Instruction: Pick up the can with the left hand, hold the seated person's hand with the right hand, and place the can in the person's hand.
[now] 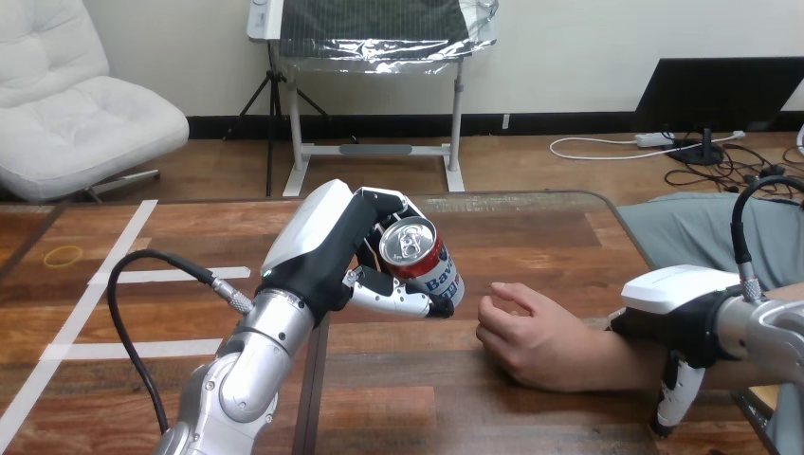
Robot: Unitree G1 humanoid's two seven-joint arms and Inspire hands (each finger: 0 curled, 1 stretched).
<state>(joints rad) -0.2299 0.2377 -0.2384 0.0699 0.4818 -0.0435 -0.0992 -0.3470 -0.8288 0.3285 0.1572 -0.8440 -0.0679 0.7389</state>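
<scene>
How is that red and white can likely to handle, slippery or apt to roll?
The can looks like smooth metal, so it is probably slippery; the left hand curls round it. Being round, it would likely roll if laid on its side.

Pale wall (588, 38) across the back, black baseboard (569, 123) under it; wooden floor (531, 166) runs up to it; white padded chair (76, 104) sits far left; metal stand (374, 150) in the middle carrying a foil-wrapped panel (374, 28); dark flat screen (716, 95) at right; white power strip (654, 139) and cables (721, 166) trail beside it; taped wooden surface (531, 237) in front.
</scene>
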